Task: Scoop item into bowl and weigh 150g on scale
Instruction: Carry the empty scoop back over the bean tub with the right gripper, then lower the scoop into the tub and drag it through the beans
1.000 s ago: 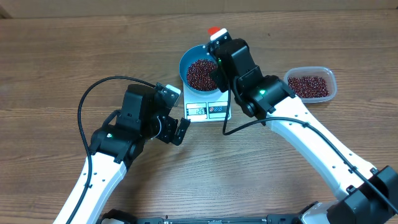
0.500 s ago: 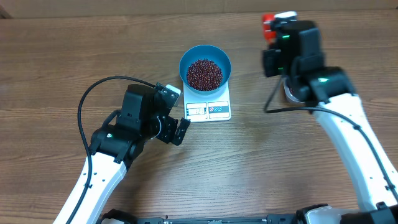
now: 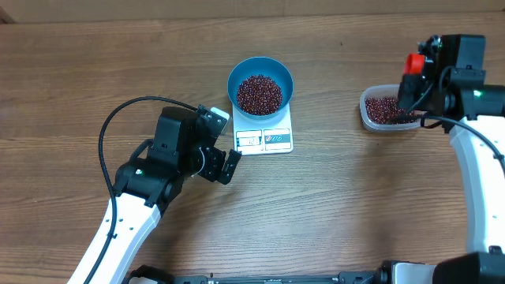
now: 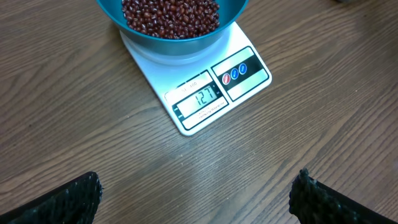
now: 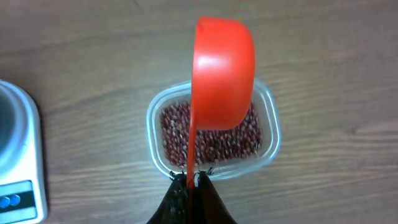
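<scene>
Rightward of the scale, right fingers clench a red scoop above the tub of beans, possibly touching; left fingers gape near the scale.

A clear plastic tub, rounded-rect., is set on the wooden table, toward its right side. A red scoop is seen over the tub in the right wrist view, rounded back shown to the cam, thin handle run down to the btm edge. Contact w/ the tub can't be told.
</scene>
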